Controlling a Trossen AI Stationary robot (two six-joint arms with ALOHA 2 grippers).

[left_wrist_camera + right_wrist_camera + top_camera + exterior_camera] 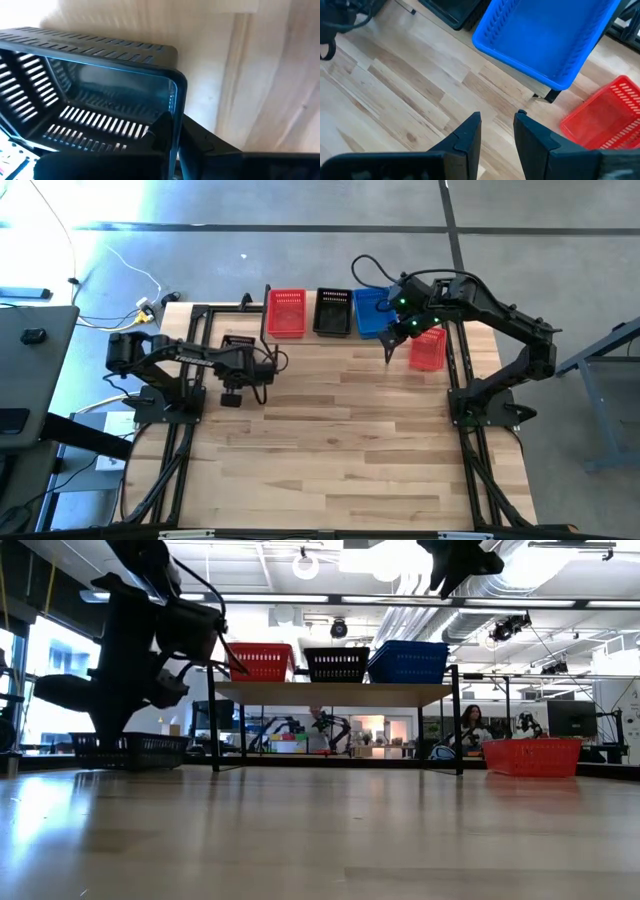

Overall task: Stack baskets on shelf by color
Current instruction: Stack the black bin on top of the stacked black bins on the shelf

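The shelf (335, 692) carries a red basket (287, 313), a black basket (332, 312) and a blue basket (372, 312) side by side on its plank. Another red basket (428, 350) rests on the table to the right of the shelf. My left gripper (175, 132) is shut on a further black basket (130, 748) on the table to the left of the shelf. My right gripper (497, 122) hangs open above the table, in front of the blue basket (545, 35) and beside the red basket (605, 120), touching nothing. My left gripper holds the black basket by a side wall near a corner (172, 100). One finger (159, 134) is inside the basket and the other (202, 142) is outside. In the low view the basket's bottom (130, 765) sits at table level.
The near half of the wooden tabletop (340, 450) is bare. The shelf's thin black legs (213, 730) stand near the far edge. Arm bases and black frame rails run along both table sides. A person (470, 725) sits in the room behind.
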